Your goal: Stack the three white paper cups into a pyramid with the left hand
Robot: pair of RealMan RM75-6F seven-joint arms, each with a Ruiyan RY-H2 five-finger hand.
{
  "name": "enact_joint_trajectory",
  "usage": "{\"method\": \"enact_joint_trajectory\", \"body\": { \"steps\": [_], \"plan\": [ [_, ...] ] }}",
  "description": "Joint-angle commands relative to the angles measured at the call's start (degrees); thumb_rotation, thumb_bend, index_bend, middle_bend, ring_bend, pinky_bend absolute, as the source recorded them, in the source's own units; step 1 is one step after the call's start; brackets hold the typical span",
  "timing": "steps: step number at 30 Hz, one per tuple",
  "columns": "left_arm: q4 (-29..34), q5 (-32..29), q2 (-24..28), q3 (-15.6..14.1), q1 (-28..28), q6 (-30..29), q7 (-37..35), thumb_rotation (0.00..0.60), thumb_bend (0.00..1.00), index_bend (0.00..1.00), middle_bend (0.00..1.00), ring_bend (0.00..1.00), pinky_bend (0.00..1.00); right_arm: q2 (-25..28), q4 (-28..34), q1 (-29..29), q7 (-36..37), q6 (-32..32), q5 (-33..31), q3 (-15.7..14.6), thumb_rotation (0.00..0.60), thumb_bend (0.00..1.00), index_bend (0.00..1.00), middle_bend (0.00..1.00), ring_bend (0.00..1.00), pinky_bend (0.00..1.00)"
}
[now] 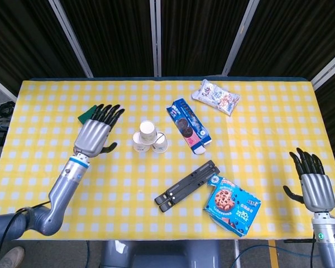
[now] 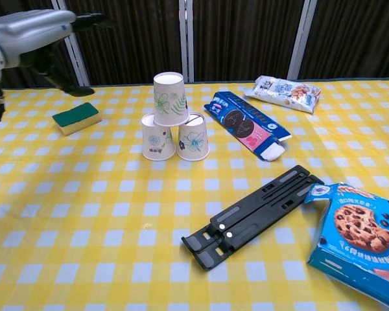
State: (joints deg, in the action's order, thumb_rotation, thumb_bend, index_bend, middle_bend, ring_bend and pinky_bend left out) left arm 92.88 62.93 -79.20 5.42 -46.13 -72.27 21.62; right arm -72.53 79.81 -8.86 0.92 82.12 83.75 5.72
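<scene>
Three white paper cups with leaf and flower prints stand upside down as a pyramid. The top cup [image 2: 169, 98] [image 1: 147, 130] rests on the left base cup [image 2: 157, 137] [image 1: 139, 142] and the right base cup [image 2: 193, 137] [image 1: 159, 143]. My left hand [image 1: 95, 135] [image 2: 44, 32] is open, fingers spread, well to the left of the pyramid and apart from it. At the table's near right corner my right hand [image 1: 315, 185] is open and holds nothing; the chest view does not show it.
A green sponge [image 2: 76, 118] lies left of the cups, partly under my left hand in the head view. Right of the cups lie a blue biscuit box [image 2: 246, 124] and a snack packet [image 2: 284, 92]. A black folding stand [image 2: 253, 214] and a cookie box [image 2: 359, 235] lie nearer.
</scene>
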Motion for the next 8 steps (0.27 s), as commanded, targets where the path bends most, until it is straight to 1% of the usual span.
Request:
{"method": "enact_joint_trajectory", "body": {
  "steps": [1, 5, 8],
  "plan": [
    [-0.4, 6.9, 0.4, -6.0, 9.0, -9.7, -2.9, 0.600, 0.23, 0.00, 0.00, 0.00, 0.00, -0.2, 0.6, 0.1, -0.9, 0.6, 0.6, -0.2, 0.600, 0.12, 0.05, 0.00, 0.00, 0.00],
    [-1.5, 9.6, -0.2, -9.4, 15.1, -15.0, -4.8, 0.600, 0.22, 0.00, 0.00, 0.00, 0.00, -0.4, 1.6, 0.4, -2.6, 2.0, 2.0, -0.6, 0.600, 0.12, 0.02, 0.00, 0.00, 0.00],
    [-2.3, 11.4, -0.2, -11.8, 18.7, -17.6, -6.3, 0.600, 0.22, 0.00, 0.00, 0.00, 0.00, -0.3, 2.4, 0.5, -4.1, 2.1, 2.5, -1.1, 0.600, 0.12, 0.00, 0.00, 0.00, 0.00]
  ]
}}
